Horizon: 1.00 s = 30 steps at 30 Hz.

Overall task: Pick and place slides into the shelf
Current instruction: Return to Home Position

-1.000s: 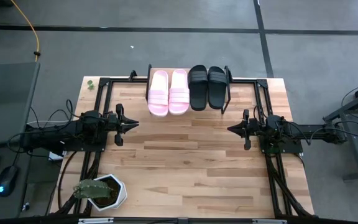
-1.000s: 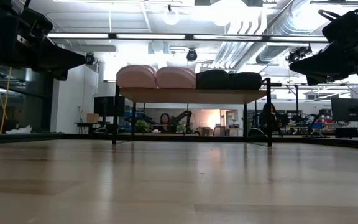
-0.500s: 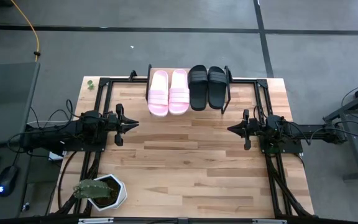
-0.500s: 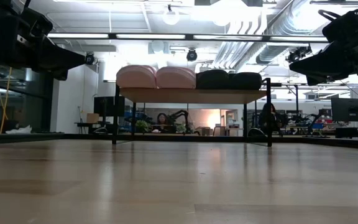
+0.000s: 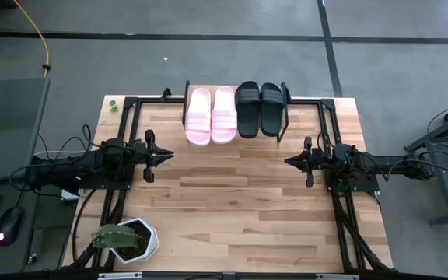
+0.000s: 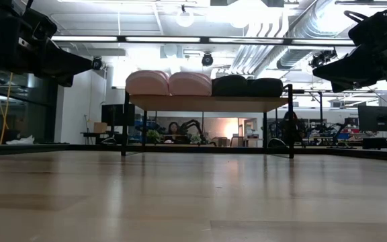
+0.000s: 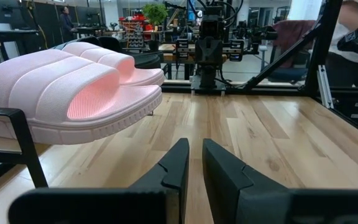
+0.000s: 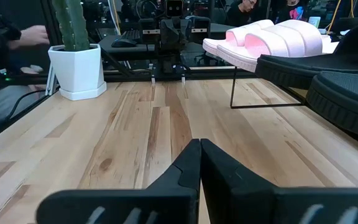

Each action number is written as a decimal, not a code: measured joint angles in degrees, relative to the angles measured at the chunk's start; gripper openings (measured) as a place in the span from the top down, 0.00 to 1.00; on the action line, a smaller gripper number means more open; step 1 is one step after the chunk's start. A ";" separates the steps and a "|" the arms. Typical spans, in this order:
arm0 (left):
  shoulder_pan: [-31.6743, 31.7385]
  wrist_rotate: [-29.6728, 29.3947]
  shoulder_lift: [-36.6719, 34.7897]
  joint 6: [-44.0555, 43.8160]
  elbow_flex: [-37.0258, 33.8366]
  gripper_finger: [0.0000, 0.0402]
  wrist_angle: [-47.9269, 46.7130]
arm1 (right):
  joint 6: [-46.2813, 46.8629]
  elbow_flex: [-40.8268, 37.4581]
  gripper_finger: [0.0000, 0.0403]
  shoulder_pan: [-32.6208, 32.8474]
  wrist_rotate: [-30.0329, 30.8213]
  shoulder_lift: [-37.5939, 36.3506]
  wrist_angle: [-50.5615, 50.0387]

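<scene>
Two pale pink slides (image 5: 211, 115) and two black slides (image 5: 259, 109) lie side by side on the shelf, soles down on its light wooden top board (image 6: 207, 103), near the table's far edge. The shelf stands on thin black legs (image 6: 124, 124). My left gripper (image 5: 169, 155) hovers at the table's left side and points right. In its wrist view (image 7: 196, 163) the fingers leave only a thin slit, and the pink slides (image 7: 73, 87) show off to one side. My right gripper (image 5: 286, 161) hovers at the right side, points left, and is shut (image 8: 199, 149). Neither touches anything.
A potted cactus in a white pot (image 5: 123, 237) stands at the table's near left corner. Black metal frames (image 5: 119, 124) run along both sides of the table under the arms. Bare wood (image 5: 232, 194) spans the table's middle between the grippers. A person (image 6: 173, 128) sits far behind the table.
</scene>
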 joint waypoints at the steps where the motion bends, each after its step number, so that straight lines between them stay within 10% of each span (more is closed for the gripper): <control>1: 0.00 -0.01 0.02 -0.01 0.01 0.91 0.00 | 0.00 0.00 1.00 0.00 0.00 0.00 -0.01; 30: -0.74 -0.01 2.27 -0.01 0.07 0.91 0.00 | 0.00 0.00 1.00 0.00 0.00 0.00 -0.01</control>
